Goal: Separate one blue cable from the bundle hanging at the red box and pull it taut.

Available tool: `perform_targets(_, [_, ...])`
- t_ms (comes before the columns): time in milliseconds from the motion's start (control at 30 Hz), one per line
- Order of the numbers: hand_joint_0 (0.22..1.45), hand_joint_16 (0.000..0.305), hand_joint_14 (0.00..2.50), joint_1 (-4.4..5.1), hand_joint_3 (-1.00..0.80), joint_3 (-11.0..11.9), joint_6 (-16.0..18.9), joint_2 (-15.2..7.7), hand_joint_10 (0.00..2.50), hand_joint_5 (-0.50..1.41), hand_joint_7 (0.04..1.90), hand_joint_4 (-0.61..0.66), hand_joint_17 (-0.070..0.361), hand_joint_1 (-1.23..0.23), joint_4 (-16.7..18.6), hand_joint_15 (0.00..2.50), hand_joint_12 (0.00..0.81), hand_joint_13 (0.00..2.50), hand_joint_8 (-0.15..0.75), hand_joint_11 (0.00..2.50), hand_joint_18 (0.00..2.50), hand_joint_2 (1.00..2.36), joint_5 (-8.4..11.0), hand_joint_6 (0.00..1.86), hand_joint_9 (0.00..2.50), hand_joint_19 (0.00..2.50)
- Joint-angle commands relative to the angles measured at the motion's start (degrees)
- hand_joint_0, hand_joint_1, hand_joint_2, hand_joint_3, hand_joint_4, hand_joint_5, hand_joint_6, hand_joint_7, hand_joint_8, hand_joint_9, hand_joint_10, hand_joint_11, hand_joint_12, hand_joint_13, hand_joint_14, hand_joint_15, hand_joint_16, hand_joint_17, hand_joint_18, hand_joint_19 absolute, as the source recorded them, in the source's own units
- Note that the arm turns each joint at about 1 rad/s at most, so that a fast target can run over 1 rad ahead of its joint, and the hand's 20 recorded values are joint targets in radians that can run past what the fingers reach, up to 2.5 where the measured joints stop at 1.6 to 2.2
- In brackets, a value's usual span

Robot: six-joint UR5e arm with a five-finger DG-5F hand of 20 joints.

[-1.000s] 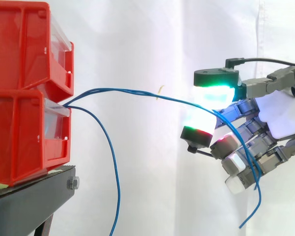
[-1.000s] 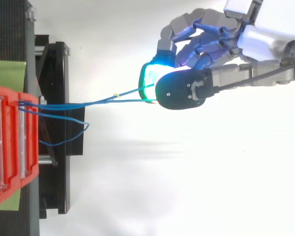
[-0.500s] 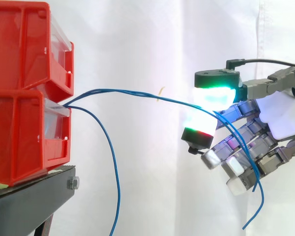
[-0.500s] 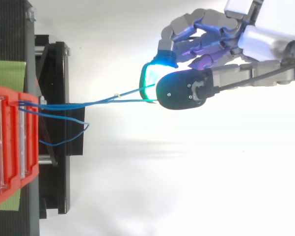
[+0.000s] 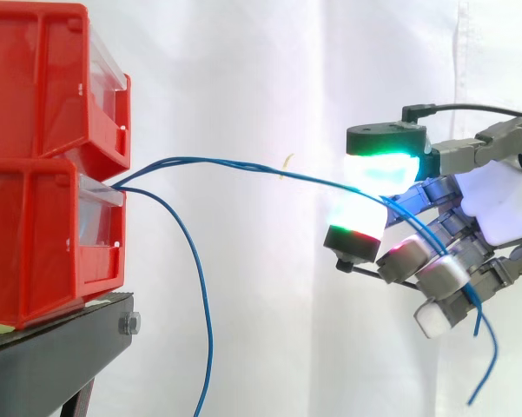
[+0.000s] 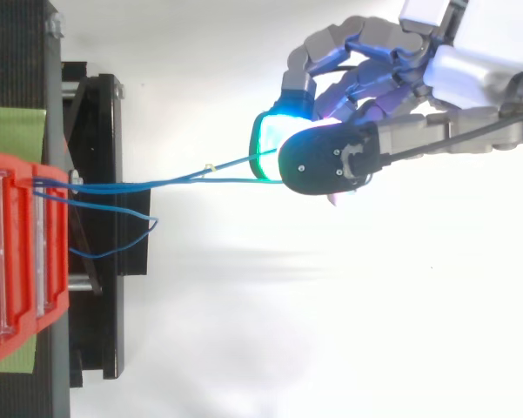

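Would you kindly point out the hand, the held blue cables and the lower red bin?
hand (image 5: 502, 207): side view, white palm.
held blue cables (image 5: 243, 166): side view, mid-span.
lower red bin (image 5: 35, 243): side view, side wall.

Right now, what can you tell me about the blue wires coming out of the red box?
The blue cables are thin, smooth, plastic-looking strands that come out at the front of the lower red box. Two run nearly level, in a gentle arch, across to the hand, which pinches them between its glowing pads. A loose tail dangles below the fingers. Another strand droops down from the box, hanging free.
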Motion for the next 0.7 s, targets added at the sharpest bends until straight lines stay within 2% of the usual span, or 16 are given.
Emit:
perform_targets(0, [0.7,0.035,0.02,-0.25,-0.19,0.0,-0.5,0.3,0.7,-0.21,1.05,-0.09,0.079,-0.72,-0.6,1.0,0.294,1.23,0.334,1.31,0.82,1.03,-0.08,0.93,0.54,0.43])
perform_targets(133, [0.7,0.033,0.02,-0.42,-0.19,0.0,-1.6,0.3,0.52,-0.21,1.05,-0.09,0.075,-0.72,-0.6,0.95,0.311,1.2,0.339,1.33,0.77,1.03,-0.08,0.93,0.55,0.36])
perform_targets(200, [0.7,0.033,0.02,-0.42,-0.19,0.0,-2.6,0.2,0.51,-0.21,1.04,-0.09,0.074,-0.72,-0.6,0.87,0.311,1.15,0.336,1.32,0.76,1.03,0.01,0.93,0.55,0.31])
perform_targets(300, [0.7,0.033,0.02,-0.51,-0.19,0.0,-3.7,0.2,0.46,-0.21,1.04,-0.09,0.075,-0.72,-0.6,0.66,0.31,1.05,0.341,1.34,0.73,1.03,0.54,0.93,0.56,0.25])
perform_targets(333, [0.7,0.033,0.02,-0.51,-0.19,0.0,-3.8,0.2,0.55,-0.21,1.02,-0.09,0.074,-0.72,-0.6,0.6,0.312,1.04,0.349,1.27,0.73,1.02,0.54,0.94,0.54,0.23])
perform_targets(367, [0.7,0.033,0.02,-0.51,-0.19,0.0,-3.9,0.3,0.39,-0.21,1.04,-0.1,0.074,-0.72,-0.6,0.52,0.311,1.01,0.344,1.34,0.72,1.03,0.54,0.93,0.56,0.2])
perform_targets(400, [0.7,0.033,0.01,-0.42,-0.19,0.0,-3.9,0.2,0.47,-0.21,1.01,-0.1,0.073,-0.72,-0.6,0.46,0.31,0.97,0.35,1.27,0.71,1.02,0.54,0.94,0.54,0.18])
perform_targets(433, [0.7,0.033,0.01,-0.51,-0.19,0.0,-3.9,0.2,0.28,-0.21,1.04,-0.1,0.073,-0.72,-0.6,0.36,0.31,0.92,0.352,1.37,0.7,1.03,0.54,0.93,0.58,0.11])
perform_targets(500, [0.7,0.032,0.01,-0.51,-0.19,-0.1,-3.9,0.3,0.17,-0.21,1.04,-0.1,0.071,-0.72,-0.6,0.24,0.312,0.83,0.355,1.38,0.67,1.02,0.54,0.93,0.59,0.05])
perform_targets(533, [0.7,0.031,0.01,-0.51,-0.18,0.0,-3.9,0.3,0.02,-0.21,1.04,-0.1,0.071,-0.73,-0.6,0.16,0.31,0.78,0.354,1.39,0.63,1.02,0.54,0.93,0.61,0.0])
perform_targets(600, [0.7,0.031,0.0,-0.42,-0.18,0.0,-3.9,0.2,0.01,-0.21,1.04,-0.1,0.069,-0.73,-0.6,0.05,0.307,0.71,0.36,1.23,0.59,1.03,0.54,0.93,0.58,0.0])
perform_targets(667, [0.7,0.029,0.0,-0.51,-0.18,0.0,-3.9,0.3,0.02,-0.21,1.04,-0.11,0.066,-0.73,-0.6,0.0,0.29,0.61,0.353,0.92,0.52,1.03,0.54,0.93,0.5,0.0])
